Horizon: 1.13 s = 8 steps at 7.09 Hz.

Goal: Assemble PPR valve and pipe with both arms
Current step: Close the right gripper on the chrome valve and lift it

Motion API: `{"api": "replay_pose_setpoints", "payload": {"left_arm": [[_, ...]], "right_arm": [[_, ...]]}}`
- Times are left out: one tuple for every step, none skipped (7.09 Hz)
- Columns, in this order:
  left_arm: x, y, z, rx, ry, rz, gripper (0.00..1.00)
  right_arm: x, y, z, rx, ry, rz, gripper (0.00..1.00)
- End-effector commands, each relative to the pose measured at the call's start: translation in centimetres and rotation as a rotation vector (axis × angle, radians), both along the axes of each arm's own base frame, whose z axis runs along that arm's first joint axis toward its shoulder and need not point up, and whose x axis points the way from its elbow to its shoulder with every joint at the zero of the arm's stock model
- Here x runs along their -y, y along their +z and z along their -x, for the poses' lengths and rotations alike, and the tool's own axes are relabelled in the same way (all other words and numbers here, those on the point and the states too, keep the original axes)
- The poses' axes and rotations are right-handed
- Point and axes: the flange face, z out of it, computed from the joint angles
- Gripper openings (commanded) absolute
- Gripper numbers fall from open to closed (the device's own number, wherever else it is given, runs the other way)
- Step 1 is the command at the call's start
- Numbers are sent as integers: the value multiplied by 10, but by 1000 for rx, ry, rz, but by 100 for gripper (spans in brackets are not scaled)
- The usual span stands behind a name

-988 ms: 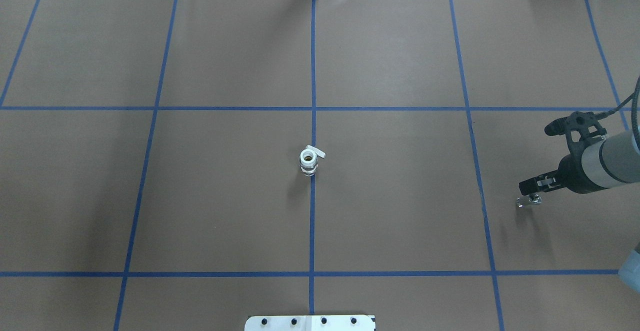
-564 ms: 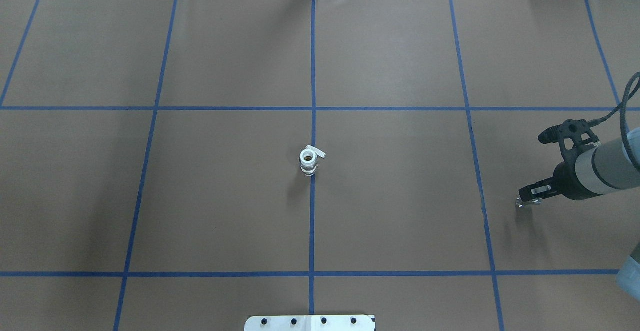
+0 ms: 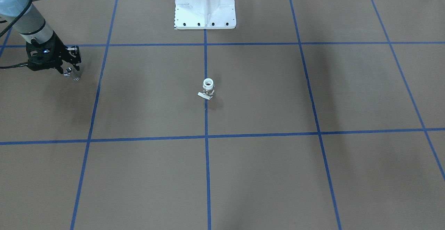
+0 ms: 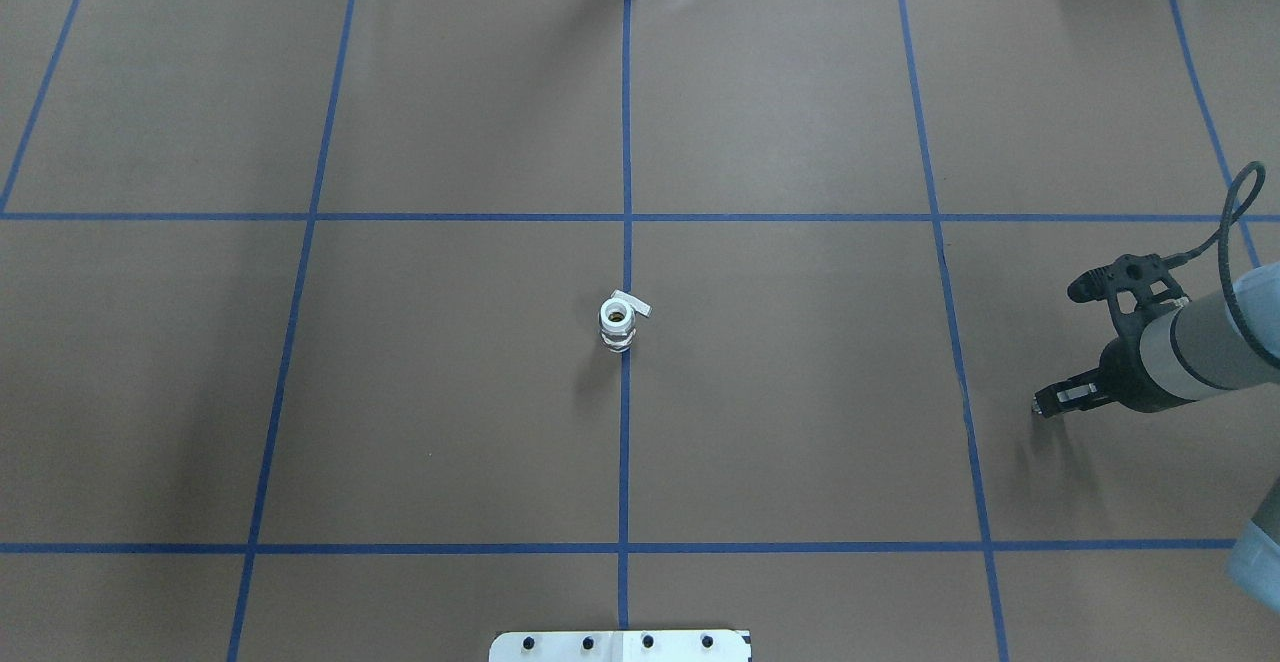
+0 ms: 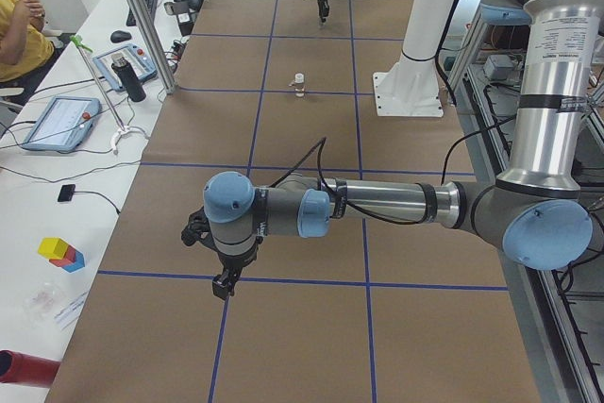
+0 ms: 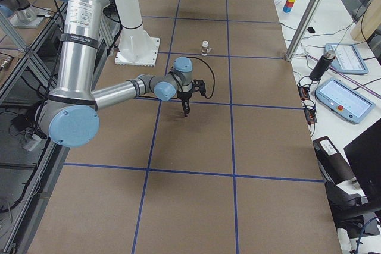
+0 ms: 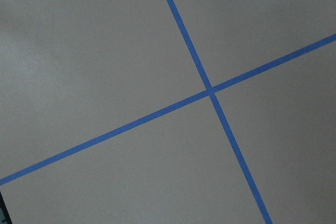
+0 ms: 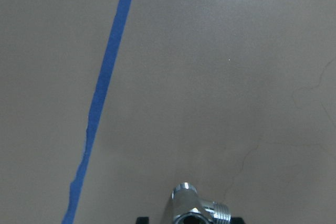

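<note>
- Left arm is held high over the table; whether its jaws are clenched I cannot tell.
- Valve stands upright on the centre blue line, white socket up.
- Right gripper: jaws closing, straddling the pipe on the table's far right.

Valve: upright at the table's middle, on the centre line, before the pedestal.
Pipe: far right, at the right gripper's tip (resting or lifted, unclear).
Left gripper: over the table's left end, well apart from the valve.
</note>
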Motion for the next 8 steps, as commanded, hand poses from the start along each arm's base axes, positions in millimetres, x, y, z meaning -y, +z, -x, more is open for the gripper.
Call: {"api": "replay_pose_setpoints", "payload": {"left_arm": [[0, 1, 0, 0, 0, 2, 100], [-1, 2, 0, 0, 0, 4, 100], [-1, 2, 0, 0, 0, 4, 100], [-1, 2, 0, 0, 0, 4, 100], [-1, 3, 0, 0, 1, 4, 100], [-1, 3, 0, 0, 1, 4, 100], [-1, 4, 0, -1, 0, 10, 100], [-5, 10, 0, -2, -4, 24, 100]], "right_arm": [[1, -2, 2, 3, -2, -4, 40], [1, -2, 3, 4, -2, -5, 37], [2, -4, 3, 7, -2, -6, 24], [2, -5, 4, 9, -2, -8, 18], [3, -10, 4, 16, -5, -16, 8], [4, -20, 3, 36, -4, -26, 0], [9, -34, 5, 57, 1, -43, 0], [21, -51, 14, 82, 13, -59, 0]]}}
